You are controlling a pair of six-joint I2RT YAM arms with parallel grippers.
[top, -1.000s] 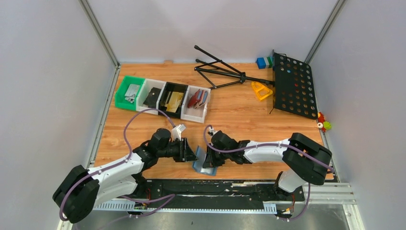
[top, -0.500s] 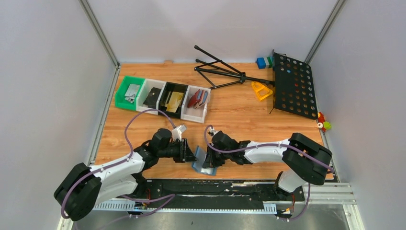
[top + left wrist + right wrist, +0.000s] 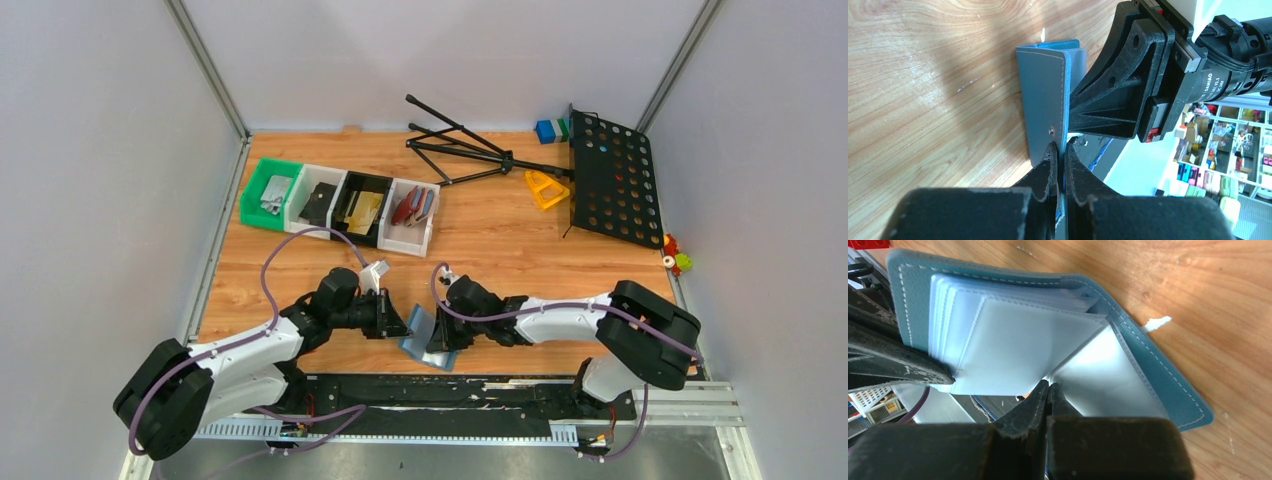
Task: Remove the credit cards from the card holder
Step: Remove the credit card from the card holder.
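Right now you have the slate-blue soft bifold card holder [image 3: 421,338] standing on edge on the wooden table [image 3: 500,240], just in front of the arm bases, spread into a V between the two arms. Your left gripper [image 3: 1060,156] is pinched narrow on the free edge of one cover flap. Your right gripper [image 3: 1048,389] has its jaws pressed together at the fold of the pale blue slotted inside; you cannot tell whether it nips a pocket edge or only rests there. No card edge shows in the slots, so I judge the step in hand is spreading the holder to bare the credit cards. Hold the left flap firmly and ease the covers apart without dragging the spine, then free the right jaws and go for a card's edge, not the pocket lip. Well behind, a row of four small plastic bins [image 3: 325,170] holds gold-tan flat pieces [image 3: 365,212] and a dark red wallet [image 3: 405,208], and a folded black music stand [image 3: 460,150] lies far back. None of it crowds you; the two wrists, almost touching, are the real obstacle
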